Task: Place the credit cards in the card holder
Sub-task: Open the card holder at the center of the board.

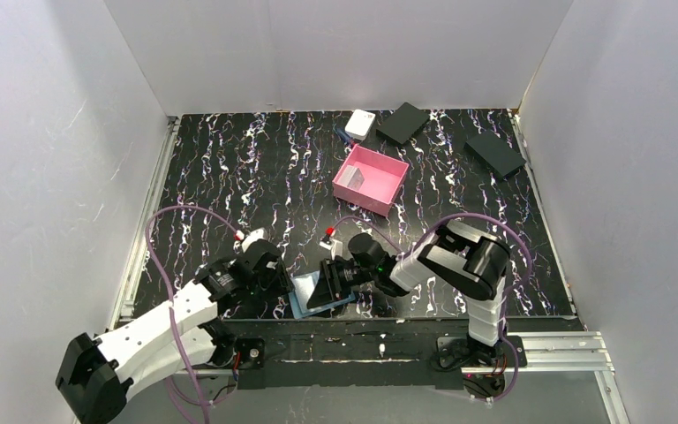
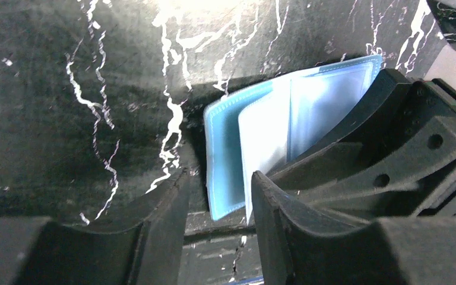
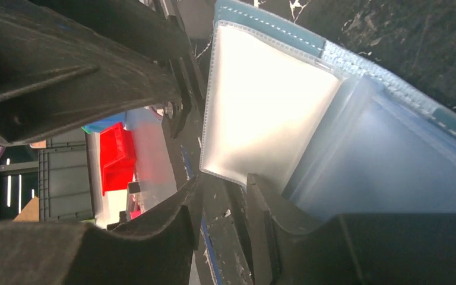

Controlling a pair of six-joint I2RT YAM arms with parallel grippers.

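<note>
Marbled black counter (image 1: 229, 177) carries the card holder (image 2: 261, 136), spread open at the near edge. Our left hand (image 2: 218, 190) and right hand (image 3: 222, 193) both stand apart at its sleeves, clamping nothing. We see no credit card loaded, so we judge the filling is all still ahead.

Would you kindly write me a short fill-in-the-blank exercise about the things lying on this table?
1. The card holder lies ___, not folded shut.
2. The tray beyond it is coloured ___.
3. ___ flat black boxes lie beyond the tray.
4. The small box beside the left-hand black one is ___.

Missing words: open; pink; two; white.
</note>
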